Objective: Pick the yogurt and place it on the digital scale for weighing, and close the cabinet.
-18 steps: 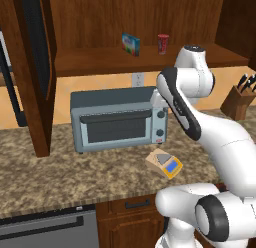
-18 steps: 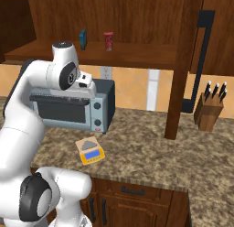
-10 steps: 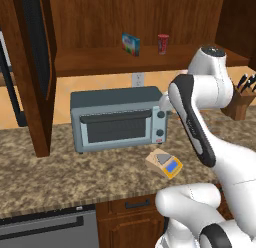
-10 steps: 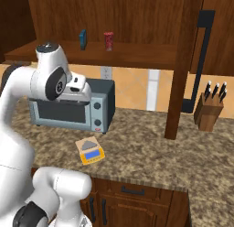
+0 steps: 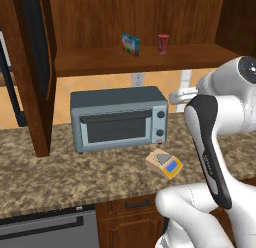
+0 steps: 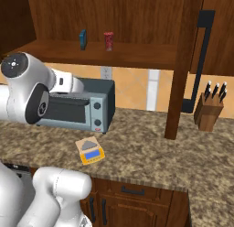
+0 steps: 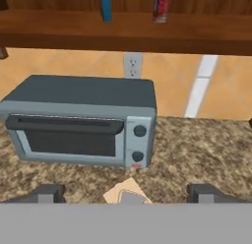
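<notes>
The yogurt (image 5: 163, 43) (image 6: 109, 40) (image 7: 161, 6), a small red cup, stands upright on the open cabinet's shelf (image 5: 100, 62). On the granite counter in front of the toaster oven lies the digital scale (image 5: 165, 163) (image 6: 90, 150) (image 7: 120, 191), tan with a blue display. My gripper (image 7: 127, 195) (image 5: 174, 97) hovers above the counter, well below the shelf and short of the yogurt. Its fingertips (image 7: 49, 193) stand wide apart, open and holding nothing. The cabinet doors (image 5: 30, 67) (image 6: 201, 38) hang open.
A grey toaster oven (image 5: 119, 119) (image 6: 82, 109) (image 7: 83, 122) sits against the wall under the shelf. A blue-green box (image 5: 131, 43) (image 6: 82, 39) stands left of the yogurt. At the right of the counter is a knife block (image 6: 211, 111).
My arm's upper joints have swung sideways, to the right in the left base view and to the left in the right base view. Yogurt, scale and doors have stayed put.
</notes>
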